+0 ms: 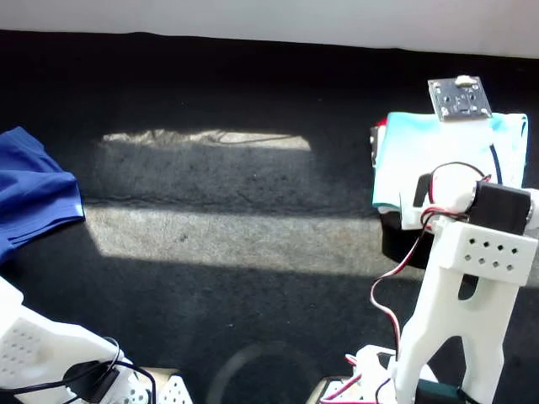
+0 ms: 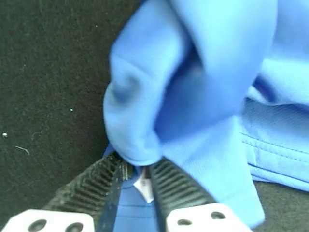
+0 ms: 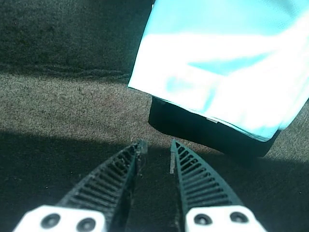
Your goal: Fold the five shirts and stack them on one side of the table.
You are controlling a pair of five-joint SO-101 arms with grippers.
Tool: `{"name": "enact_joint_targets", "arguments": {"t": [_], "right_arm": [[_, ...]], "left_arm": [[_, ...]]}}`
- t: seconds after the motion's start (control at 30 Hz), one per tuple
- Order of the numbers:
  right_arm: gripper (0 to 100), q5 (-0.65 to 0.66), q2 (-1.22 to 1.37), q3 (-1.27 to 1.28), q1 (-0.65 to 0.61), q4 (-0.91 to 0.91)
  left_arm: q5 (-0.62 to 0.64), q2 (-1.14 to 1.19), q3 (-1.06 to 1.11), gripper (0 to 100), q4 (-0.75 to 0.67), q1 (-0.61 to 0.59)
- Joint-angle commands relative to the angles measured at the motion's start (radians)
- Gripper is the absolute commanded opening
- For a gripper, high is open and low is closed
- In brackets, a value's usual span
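Note:
A crumpled blue shirt (image 1: 34, 194) lies at the table's left edge. In the left wrist view the blue shirt (image 2: 203, 82) bunches up right in front of my left gripper (image 2: 137, 171), which is shut on a fold of it beside a white label. At the right side of the table stands a stack of folded shirts, light cyan (image 1: 446, 156) on top and black (image 1: 402, 240) beneath. My right gripper (image 3: 155, 145) hovers well above the carpet, just short of the stack's near corner, with the cyan shirt (image 3: 227, 72) and black shirt (image 3: 193, 126) ahead. Its fingers stand slightly open with nothing between them.
The table is covered in dark carpet (image 1: 236, 278) with sunlit bands across the middle. The white right arm (image 1: 463, 278) with red and black wires rises at the front right. A small dark circuit board (image 1: 459, 97) shows above the stack. Part of the left arm (image 1: 50, 362) sits front left.

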Motion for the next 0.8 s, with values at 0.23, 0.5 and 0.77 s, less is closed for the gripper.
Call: {"name": "enact_joint_targets", "arguments": {"t": [0.23,0.5,0.77], "right_arm": [[9.0,-0.006,-0.13,0.22,-0.004,-0.094],[9.0,-0.006,-0.223,0.352,-0.004,-0.143],[9.0,-0.011,-0.312,0.521,0.001,-0.214]], "left_arm": [[0.031,-0.266,-0.044,1,0.206,0.051],[0.031,-0.615,-0.042,1,0.489,0.248],[0.058,-0.915,-0.042,1,0.736,0.651]]}}
